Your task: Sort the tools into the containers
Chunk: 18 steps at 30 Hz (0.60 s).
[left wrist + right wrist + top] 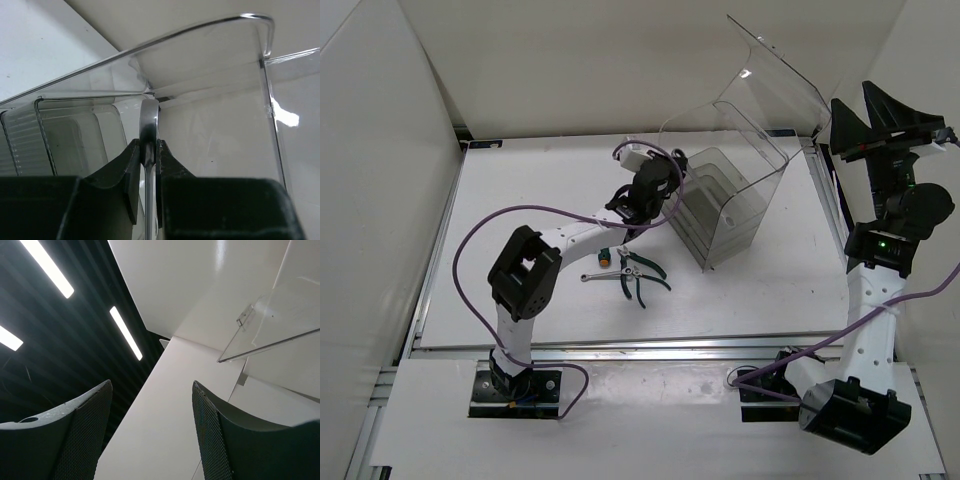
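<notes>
Left tool (148,152) is clamped on a silver wrench (149,122) at the mouth of the clear bin (760,150), 1 o'clock on the bench (520,200). Pliers (642,272), second wrench (600,277) and orange screwdriver (606,258) lie unsorted at 8 o'clock from it. Right tool (151,390) gapes empty.

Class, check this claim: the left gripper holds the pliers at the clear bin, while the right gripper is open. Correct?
No. The left gripper holds a silver wrench, as the left wrist view shows; the pliers lie on the table. The rest stands.
</notes>
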Available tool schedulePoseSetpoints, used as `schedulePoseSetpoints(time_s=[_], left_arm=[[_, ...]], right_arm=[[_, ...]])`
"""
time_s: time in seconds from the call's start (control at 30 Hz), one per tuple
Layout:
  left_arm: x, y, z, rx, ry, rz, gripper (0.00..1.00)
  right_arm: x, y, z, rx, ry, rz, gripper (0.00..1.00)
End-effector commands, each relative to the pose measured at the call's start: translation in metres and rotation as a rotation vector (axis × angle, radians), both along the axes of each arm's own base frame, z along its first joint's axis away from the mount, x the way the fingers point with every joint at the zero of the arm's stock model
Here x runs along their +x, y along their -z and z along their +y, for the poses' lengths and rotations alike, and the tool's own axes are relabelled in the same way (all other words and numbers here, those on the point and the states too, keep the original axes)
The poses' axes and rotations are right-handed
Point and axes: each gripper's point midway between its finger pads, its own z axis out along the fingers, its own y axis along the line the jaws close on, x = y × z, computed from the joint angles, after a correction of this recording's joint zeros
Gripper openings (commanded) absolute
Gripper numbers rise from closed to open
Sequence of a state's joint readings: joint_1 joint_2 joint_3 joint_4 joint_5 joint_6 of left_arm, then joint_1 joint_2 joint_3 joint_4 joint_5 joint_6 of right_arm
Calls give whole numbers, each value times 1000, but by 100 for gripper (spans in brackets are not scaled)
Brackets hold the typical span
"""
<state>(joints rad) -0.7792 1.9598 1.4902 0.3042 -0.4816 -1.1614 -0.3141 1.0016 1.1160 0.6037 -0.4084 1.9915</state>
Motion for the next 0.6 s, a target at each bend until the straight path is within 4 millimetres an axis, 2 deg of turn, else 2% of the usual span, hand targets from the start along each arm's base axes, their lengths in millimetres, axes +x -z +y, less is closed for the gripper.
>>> schedulePoseSetpoints(time_s=[0.0,0.13,0.17,0.2,0.27,0.3,0.37,0.47,0.5,0.57], left_arm=[[-21,-49,-20,-142,107,-80,12],[-22,-42,-24,-148,143,-75,33],[-23,-46,-25,-158,165,-85,42],[-23,-45,-26,-159,176,-87,57],[-22,-50,-28,-160,196,-97,68],[-20,-50,-25,-143,189,-100,76],[-19,-51,-23,-126,186,-94,80],[-18,-48,-12,-89,170,-82,93],[-19,-54,-7,-81,159,-91,98],[-21,-58,1,-36,150,-107,99]], right_arm=[[-20,-33,-4,205,-139,-34,68],[-23,-34,-5,208,-132,-41,68],[-23,-34,-4,208,-134,-41,68],[-23,-34,-4,204,-132,-41,68],[-23,-35,-4,206,-131,-44,69],[-22,-34,-4,205,-133,-41,69],[-23,-36,-5,207,-132,-48,68],[-22,-36,-5,209,-136,-52,68],[-21,-36,-6,210,-135,-52,68],[-21,-36,-6,218,-141,-50,68]])
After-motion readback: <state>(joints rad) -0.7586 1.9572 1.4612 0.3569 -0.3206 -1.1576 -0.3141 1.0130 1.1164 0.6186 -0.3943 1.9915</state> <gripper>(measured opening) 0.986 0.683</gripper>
